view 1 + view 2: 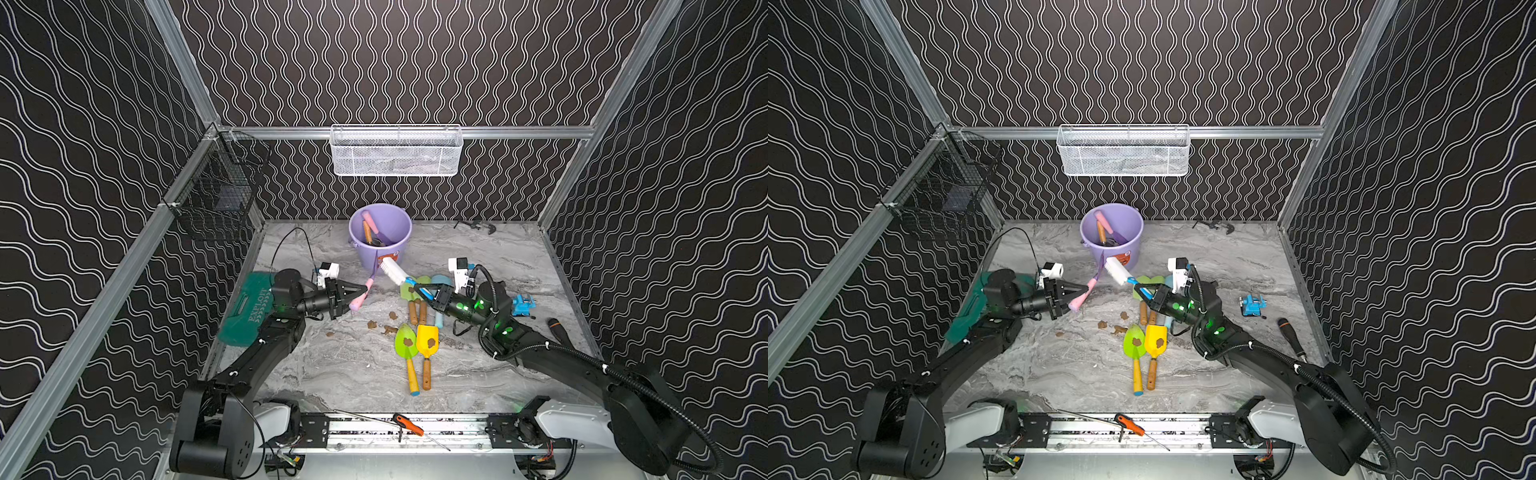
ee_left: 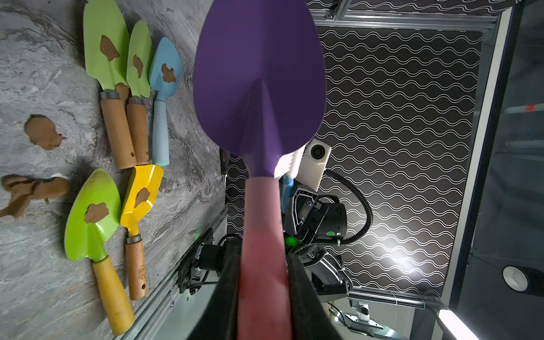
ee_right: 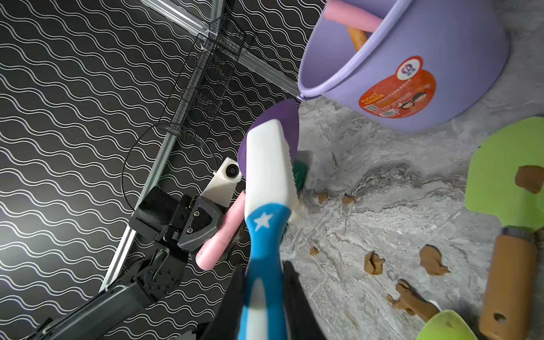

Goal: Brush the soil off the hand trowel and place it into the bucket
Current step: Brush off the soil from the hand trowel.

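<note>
Over the marble table (image 1: 353,365), left tool (image 1: 358,298) grips the purple trowel (image 2: 259,73) by its handle; right tool (image 1: 423,292) grips the brush (image 1: 392,270).

Both top views high, overlooking whole table (image 1: 332,374), wrist views close-up

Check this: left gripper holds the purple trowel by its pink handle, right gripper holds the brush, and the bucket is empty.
The bucket is not empty: both top views show a pink-handled tool and a wooden-handled tool standing in it. The rest holds: left gripper holds the purple trowel by its pink handle, right gripper the brush.
</note>
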Tool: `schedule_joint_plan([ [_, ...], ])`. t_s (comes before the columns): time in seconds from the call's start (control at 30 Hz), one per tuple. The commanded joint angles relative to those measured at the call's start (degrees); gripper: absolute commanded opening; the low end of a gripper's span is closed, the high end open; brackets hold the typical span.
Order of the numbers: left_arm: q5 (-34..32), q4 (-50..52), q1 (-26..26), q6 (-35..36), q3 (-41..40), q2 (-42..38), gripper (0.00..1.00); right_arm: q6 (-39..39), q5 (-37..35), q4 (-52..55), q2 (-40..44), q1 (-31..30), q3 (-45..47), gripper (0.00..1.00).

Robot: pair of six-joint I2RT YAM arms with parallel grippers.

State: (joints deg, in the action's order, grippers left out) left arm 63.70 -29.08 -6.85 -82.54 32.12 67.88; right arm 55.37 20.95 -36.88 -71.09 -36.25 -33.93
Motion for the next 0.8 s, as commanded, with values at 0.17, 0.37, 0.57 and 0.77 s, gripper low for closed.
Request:
schedule_joint_plan([
  [0.17, 1.60, 1.02, 0.04, 3.17, 0.43, 0.16, 0.00, 1.88, 1.31, -6.71, -3.98, -3.10, 1.52, 0.00],
  [0.37, 1.34, 1.46, 0.01, 4.36, 0.06, 1.81, 0.00, 3.63, -1.30, -5.79, -3.89, -5.81, 9.58, 0.00],
  [0.57, 0.82, 11.73, 0.06, 11.57, 1.20, 0.43, 0.00, 2.15, -5.00, -3.81, 0.31, -4.36, 10.29, 0.00],
  [0.77, 0.55, 10.31, 0.00, 9.86, -0.08, -2.22, 0.00, -0.02, -3.77, -3.02, 0.03, -4.48, 3.67, 0.00],
])
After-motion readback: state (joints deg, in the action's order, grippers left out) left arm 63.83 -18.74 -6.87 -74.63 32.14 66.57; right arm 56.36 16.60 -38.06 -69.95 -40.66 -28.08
